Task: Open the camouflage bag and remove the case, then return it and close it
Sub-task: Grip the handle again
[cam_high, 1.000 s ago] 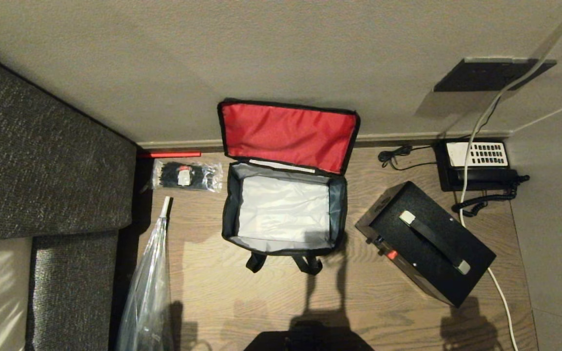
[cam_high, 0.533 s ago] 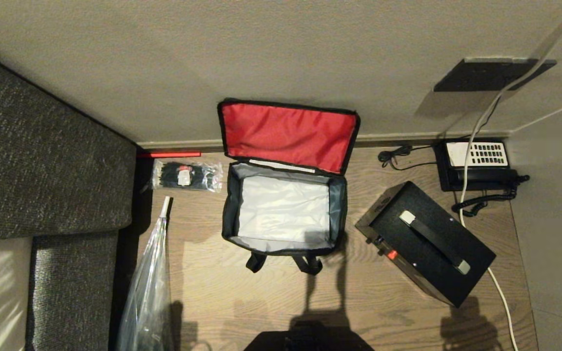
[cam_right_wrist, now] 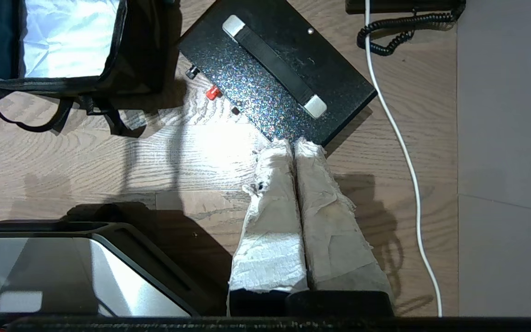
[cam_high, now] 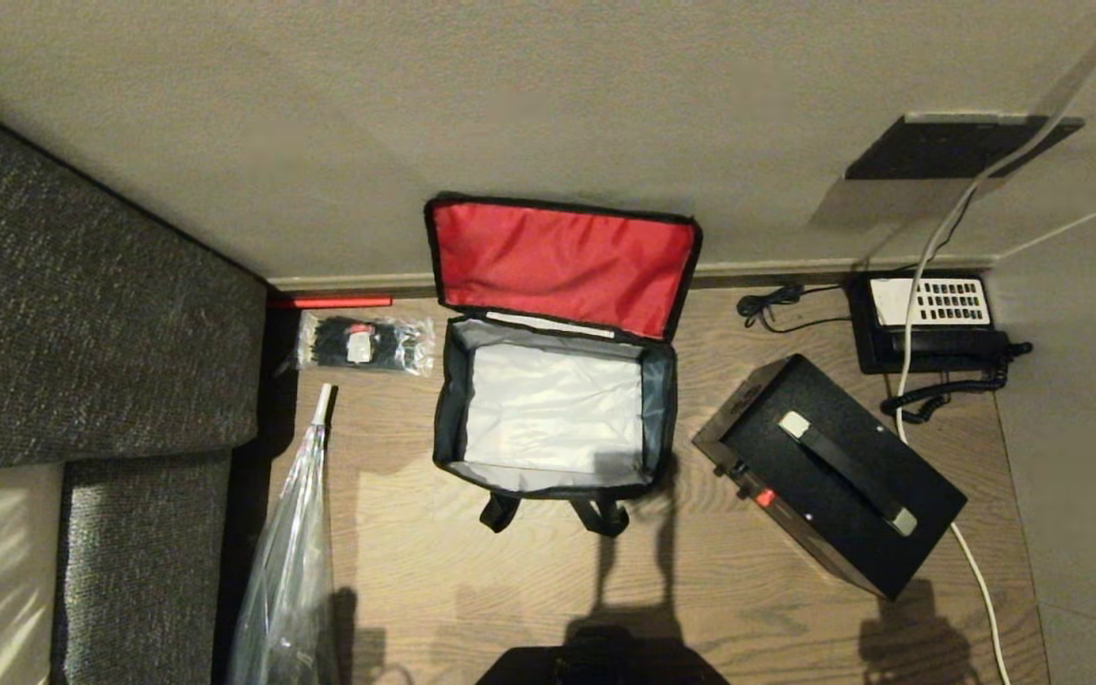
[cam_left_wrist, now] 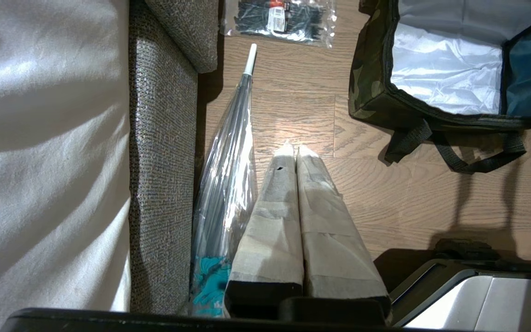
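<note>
the boxy camouflage bag with black edging [cam_high: 554, 419] sits at the centre of the head view on the wooden floor [cam_high: 700, 590], its red-lined lid [cam_high: 562, 264] flipped up against the wall and its grey inside bare. the flat black speckled case with a strap handle [cam_high: 833, 473] lies on the floor to the bag's right, apart from it, turned at a slant. my left fingers [cam_left_wrist: 292, 150], wrapped in pale tape, are pressed together over the floor beside a clear folded umbrella [cam_left_wrist: 228, 161]. my right fingers [cam_right_wrist: 292, 145] are together too, empty, tips at the near edge of the case in the wrist view.
</note>
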Tool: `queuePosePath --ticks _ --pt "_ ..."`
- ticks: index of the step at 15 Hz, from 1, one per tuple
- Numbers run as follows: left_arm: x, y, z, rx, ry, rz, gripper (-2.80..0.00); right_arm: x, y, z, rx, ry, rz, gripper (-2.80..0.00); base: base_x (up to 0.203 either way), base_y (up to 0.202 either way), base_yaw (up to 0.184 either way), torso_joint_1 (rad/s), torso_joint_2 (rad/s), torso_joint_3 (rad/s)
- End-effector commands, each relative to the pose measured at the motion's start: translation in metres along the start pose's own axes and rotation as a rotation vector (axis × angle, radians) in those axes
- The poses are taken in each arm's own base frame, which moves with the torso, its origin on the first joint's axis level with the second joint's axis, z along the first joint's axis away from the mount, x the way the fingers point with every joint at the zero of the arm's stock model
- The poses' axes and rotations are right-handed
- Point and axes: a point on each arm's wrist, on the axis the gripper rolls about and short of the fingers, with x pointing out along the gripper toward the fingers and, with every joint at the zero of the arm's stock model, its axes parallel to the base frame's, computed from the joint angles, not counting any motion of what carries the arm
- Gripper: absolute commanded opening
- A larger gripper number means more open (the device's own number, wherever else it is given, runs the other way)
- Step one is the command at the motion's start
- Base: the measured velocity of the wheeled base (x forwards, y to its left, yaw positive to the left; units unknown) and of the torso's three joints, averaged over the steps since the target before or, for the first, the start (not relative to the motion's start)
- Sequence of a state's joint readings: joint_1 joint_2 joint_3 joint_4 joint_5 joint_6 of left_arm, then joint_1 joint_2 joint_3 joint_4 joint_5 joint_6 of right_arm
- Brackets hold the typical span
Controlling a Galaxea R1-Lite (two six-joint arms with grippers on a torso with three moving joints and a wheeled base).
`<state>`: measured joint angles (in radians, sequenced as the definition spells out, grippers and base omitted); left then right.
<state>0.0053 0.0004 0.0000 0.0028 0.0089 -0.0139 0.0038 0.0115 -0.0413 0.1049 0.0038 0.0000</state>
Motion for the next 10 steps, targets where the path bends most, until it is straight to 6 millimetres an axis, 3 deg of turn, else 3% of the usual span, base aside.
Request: queuePosePath --ticks 1,10 --pt "0.0001 0.0000 -0.0009 -0.001 0.001 0.001 -2.80 0.0004 0.0000 0.0001 0.000 0.006 0.002 -2.80 0.000 0.000 0.000 0.002 0.00 0.107" --pt "0.0001 0.0000 -0.0009 -0.003 0.001 0.001 -2.80 0.0004 0.0000 0.0001 0.000 0.006 0.002 -2.80 0.000 0.000 0.000 0.001 0.00 0.191"
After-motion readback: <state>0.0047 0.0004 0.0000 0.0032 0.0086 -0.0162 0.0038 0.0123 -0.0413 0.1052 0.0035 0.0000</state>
